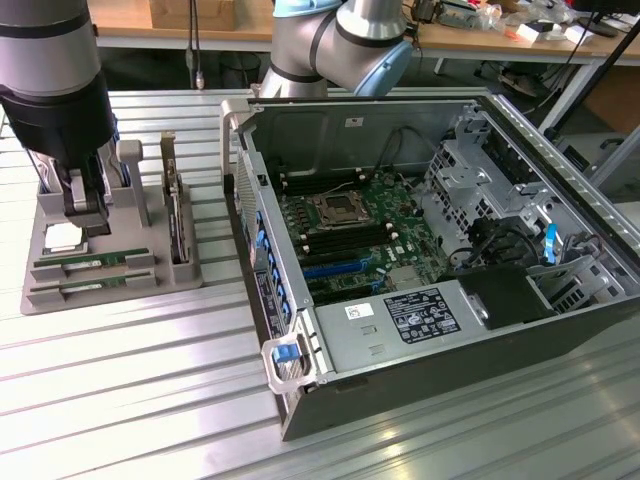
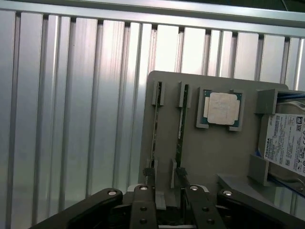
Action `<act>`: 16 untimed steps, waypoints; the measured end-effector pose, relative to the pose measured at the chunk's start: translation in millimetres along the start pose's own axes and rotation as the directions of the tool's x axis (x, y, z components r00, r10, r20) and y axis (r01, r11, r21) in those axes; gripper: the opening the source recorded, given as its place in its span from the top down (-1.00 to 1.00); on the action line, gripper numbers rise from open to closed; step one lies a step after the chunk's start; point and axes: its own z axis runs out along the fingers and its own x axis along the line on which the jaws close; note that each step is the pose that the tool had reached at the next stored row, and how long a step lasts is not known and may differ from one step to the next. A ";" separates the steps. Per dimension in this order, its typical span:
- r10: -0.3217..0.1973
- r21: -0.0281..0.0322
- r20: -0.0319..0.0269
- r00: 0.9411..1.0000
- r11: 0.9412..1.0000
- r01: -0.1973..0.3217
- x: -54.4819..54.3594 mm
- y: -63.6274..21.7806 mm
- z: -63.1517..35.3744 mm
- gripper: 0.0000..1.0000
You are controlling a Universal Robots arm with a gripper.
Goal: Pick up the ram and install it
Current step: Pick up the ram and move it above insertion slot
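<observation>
1. Wrist view: the fingers (image 2: 143,202), black jointed metal bars, stand apart and grip nothing, their tips over one end of the matte grey holder (image 2: 209,157). Two thin green sticks stand on edge in the holder's narrow slots: the outer ram (image 2: 156,129) along the holder's edge and the inner ram (image 2: 180,126) just beside it. A square silver CPU (image 2: 223,109) sits in a pocket of the holder, and a labelled hard drive (image 2: 286,143) is on the holder's far side. The holder rests on a ribbed aluminium table (image 2: 71,119).
2. Exterior view: the fingers (image 1: 80,195) hang under a thick black wrist over the holder (image 1: 165,280). The inner ram (image 1: 90,262) and outer ram (image 1: 85,285) lie along the holder's front, with the CPU (image 1: 62,238) behind them. An open metal computer case (image 1: 450,375) stands beside the holder and shows its green motherboard (image 1: 360,225).
</observation>
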 end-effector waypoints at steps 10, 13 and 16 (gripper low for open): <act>0.000 0.000 0.000 1.000 1.000 0.000 0.3 -0.2 19.1 0.40; 0.000 0.000 0.000 1.000 1.000 0.000 0.4 -0.3 25.1 0.40; 0.000 0.000 0.000 1.000 1.000 0.000 0.6 -0.4 31.2 0.40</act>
